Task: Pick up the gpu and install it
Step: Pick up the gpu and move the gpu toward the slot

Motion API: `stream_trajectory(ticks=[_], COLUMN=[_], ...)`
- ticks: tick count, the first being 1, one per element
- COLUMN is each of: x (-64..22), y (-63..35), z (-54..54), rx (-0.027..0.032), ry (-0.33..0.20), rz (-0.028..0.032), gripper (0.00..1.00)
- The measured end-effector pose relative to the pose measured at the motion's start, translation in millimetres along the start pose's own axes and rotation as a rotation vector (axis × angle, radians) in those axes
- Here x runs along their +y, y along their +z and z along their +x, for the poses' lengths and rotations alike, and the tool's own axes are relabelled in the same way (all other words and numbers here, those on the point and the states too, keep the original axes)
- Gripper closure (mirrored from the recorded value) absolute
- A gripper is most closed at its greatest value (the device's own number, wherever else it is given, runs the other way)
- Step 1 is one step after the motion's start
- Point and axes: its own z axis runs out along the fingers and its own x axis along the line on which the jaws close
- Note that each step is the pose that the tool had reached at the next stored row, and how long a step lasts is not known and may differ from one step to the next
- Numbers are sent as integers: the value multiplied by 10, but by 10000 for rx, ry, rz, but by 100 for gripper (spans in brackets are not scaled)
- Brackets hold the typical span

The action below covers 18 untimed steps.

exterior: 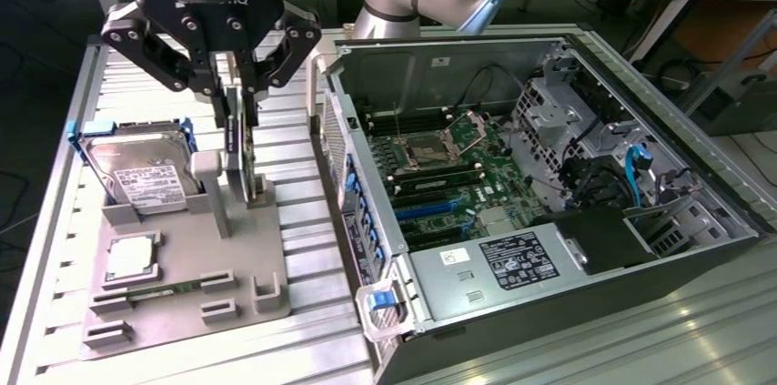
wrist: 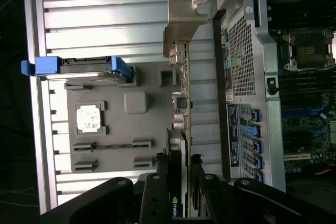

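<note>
Gripper [exterior: 239, 98] fingers clamp either side of the gpu [exterior: 247, 157], which stands on edge over the grey fixture tray [exterior: 243, 262], next to the hard drive [exterior: 152, 176] and just beside the open computer case [exterior: 583, 312]. Whether the card has cleared its holder cannot be told. By the look of it the grasp is made, but the installation is not yet done: the gpu is outside the chassis, and the motherboard [exterior: 449, 176] shows no card seated.
</note>
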Motion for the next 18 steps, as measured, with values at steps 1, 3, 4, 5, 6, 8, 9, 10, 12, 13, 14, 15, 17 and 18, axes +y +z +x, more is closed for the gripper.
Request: stream_trajectory(ticks=[1, 3, 4, 5, 6, 8, 9, 10, 12, 13, 14, 15, 17, 18], x=[0, 2, 3, 4, 5, 7, 8, 9, 11, 12, 12, 13, 15, 16], y=[-9, -36, -46, -68, -83, -118, -132, -151, -186, -200, -217, -233, -267, -276], z=[0, -1, -1, -2, -2, -2, -3, -3, -4, -4, -4, -5, -5, -5], rx=[-1, 0, 0, 0, 0, -1, 0, 0, 0, -1, -1, -1, 0, -1], ry=[0, 0, 1, 0, 0, 0, 0, 0, 0, 0, 0, 0, 0, 0], rz=[-1, 0, 0, 0, 0, -1, 0, 0, 0, -1, -1, -1, 0, -1], gripper=[73, 73, 73, 73, 73, 73, 73, 73, 73, 73, 73, 73, 73, 73])
